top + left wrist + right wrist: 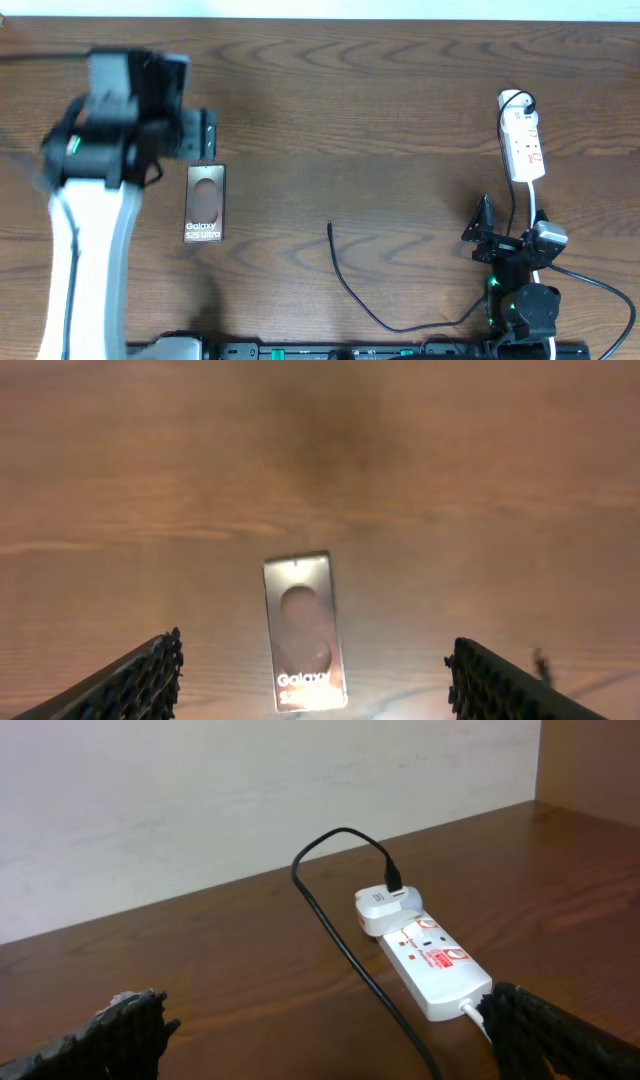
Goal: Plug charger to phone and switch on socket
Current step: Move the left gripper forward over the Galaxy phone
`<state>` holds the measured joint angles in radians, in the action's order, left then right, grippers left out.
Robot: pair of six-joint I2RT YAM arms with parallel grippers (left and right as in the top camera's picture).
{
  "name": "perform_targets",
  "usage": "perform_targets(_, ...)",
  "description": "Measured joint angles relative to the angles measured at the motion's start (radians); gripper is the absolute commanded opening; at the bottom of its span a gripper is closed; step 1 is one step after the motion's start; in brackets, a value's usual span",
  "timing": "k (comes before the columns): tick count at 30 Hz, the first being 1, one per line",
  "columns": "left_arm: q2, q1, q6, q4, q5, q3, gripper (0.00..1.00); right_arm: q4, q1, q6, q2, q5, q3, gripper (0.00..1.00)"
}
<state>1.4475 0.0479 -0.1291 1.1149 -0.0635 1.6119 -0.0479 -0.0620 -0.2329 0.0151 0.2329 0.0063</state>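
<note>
The phone [205, 203] lies flat on the wooden table, pinkish-bronze back up, white lettering at its near end. My left gripper [205, 135] hangs just beyond its far end, open. In the left wrist view the phone [305, 635] shows between the two spread fingers [140, 680] of that gripper [314, 644], untouched. The charger [350, 285] trails across mid-table, its free tip [330, 226] lying bare. The socket [523, 140] sits at the far right. My right gripper [478, 228] is open a little short of it. In the right wrist view the socket [435, 960] carries a white adapter [385, 905] with the charger [340, 935] plugged in; the gripper [325, 1020] holds nothing.
The socket's white cord [540, 215] runs back past the right arm. A pale wall [250, 790] rises behind the table's far edge. Bare wood [400, 120] lies between the phone and the socket.
</note>
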Motion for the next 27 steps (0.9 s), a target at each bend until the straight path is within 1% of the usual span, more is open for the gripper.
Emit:
perform_targets(7, 0.276, 0.000, -0.014, 0.030, 0.003, 0.000, 0.83, 0.000, 0.000, 0.000, 0.000, 0.000, 0.000, 0.99)
perform_targets(8, 0.286, 0.000, -0.015, 0.030, 0.003, 0.000, 0.83, 0.000, 0.000, 0.000, 0.000, 0.000, 0.000, 0.99)
perform_targets(9, 0.315, 0.000, -0.018, 0.029, 0.003, 0.000, 0.65, 0.000, 0.000, 0.000, 0.000, 0.000, 0.000, 0.99)
perform_targets(11, 0.359, 0.000, -0.023, 0.026, 0.003, 0.000, 0.08, 0.000, 0.000, 0.000, 0.000, 0.000, 0.000, 0.99)
perform_targets(13, 0.399, 0.000, -0.026, 0.026, 0.003, 0.000, 0.08, 0.000, 0.000, 0.000, 0.000, 0.000, 0.000, 0.99)
perform_targets(14, 0.416, 0.000, -0.026, 0.026, 0.003, 0.000, 0.29, 0.000, 0.000, 0.000, 0.000, 0.000, 0.000, 0.99)
perform_targets(15, 0.433, 0.000, -0.033, 0.026, 0.003, 0.000, 0.79, 0.000, 0.000, 0.000, 0.000, 0.000, 0.000, 0.99)
perform_targets(16, 0.444, 0.000, -0.033, 0.026, 0.003, 0.000, 0.99, 0.000, 0.000, 0.000, 0.000, 0.000, 0.000, 0.99)
perform_targets(20, 0.477, 0.001, -0.032, 0.024, 0.003, 0.000, 1.00, 0.000, 0.000, 0.000, 0.000, 0.000, 0.000, 0.99)
perform_targets(27, 0.479, 0.001, -0.024, 0.010, 0.003, 0.000, 1.00, 0.000, 0.000, 0.000, 0.000, 0.000, 0.000, 0.99)
